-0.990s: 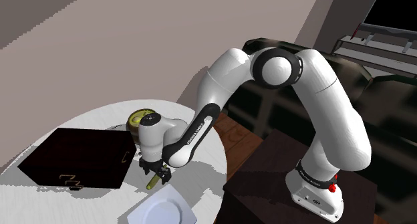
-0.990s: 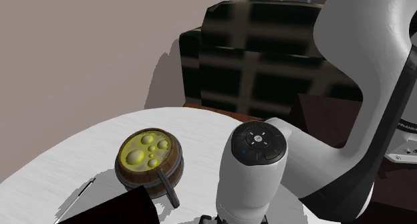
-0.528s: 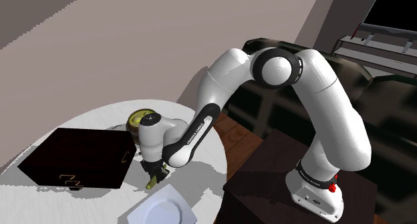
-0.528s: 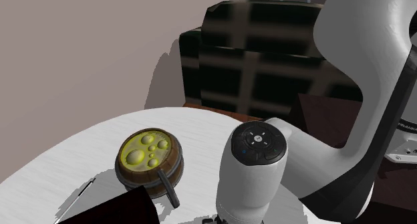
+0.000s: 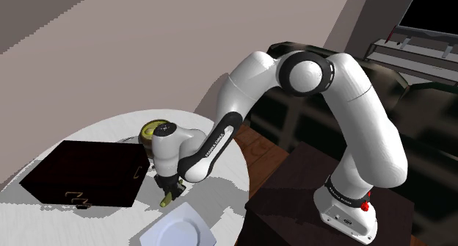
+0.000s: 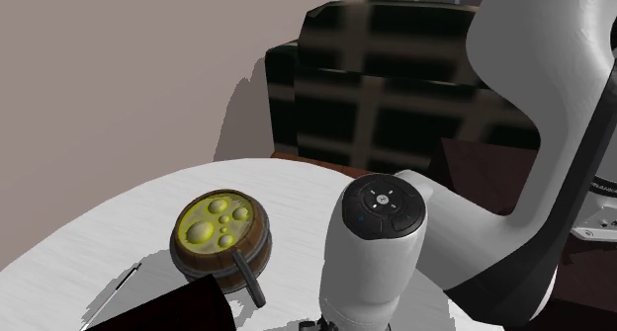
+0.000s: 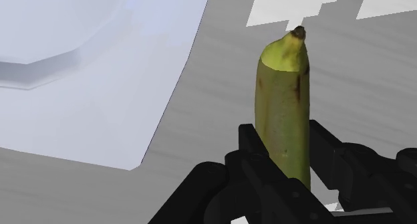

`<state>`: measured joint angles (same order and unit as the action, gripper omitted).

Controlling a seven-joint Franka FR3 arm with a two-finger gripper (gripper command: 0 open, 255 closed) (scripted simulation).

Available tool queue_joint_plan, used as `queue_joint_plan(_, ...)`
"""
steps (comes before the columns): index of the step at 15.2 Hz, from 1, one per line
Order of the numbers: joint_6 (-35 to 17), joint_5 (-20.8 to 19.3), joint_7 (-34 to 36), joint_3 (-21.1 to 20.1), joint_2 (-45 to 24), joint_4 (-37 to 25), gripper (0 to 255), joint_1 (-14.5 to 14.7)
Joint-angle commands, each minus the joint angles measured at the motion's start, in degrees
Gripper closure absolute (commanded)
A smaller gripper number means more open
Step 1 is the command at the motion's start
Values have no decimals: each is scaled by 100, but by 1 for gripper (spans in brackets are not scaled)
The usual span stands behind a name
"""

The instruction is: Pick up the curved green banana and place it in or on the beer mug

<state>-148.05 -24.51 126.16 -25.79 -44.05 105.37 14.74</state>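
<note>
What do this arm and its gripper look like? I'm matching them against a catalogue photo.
The arm is glossy white, with rounded tube-like links and dark joints. A dark strip along the forearm carries small white lettering. A round black cap with buttons tops the wrist, and the base shows a small red mark. The gripper is all black, with two blocky fingers.

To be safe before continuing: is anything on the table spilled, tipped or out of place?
Nothing stands out. The mug stands upright on the table, the plate lies flat, and the fingers clasp the banana.
</note>
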Motion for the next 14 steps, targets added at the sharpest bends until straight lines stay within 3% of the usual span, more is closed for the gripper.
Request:
queue_joint_plan(1, 73, 45, -15, -57, 111, 40, 255, -38)
queue_joint_plan(14, 675, 437, -221, -478, 863, 194, 255, -355)
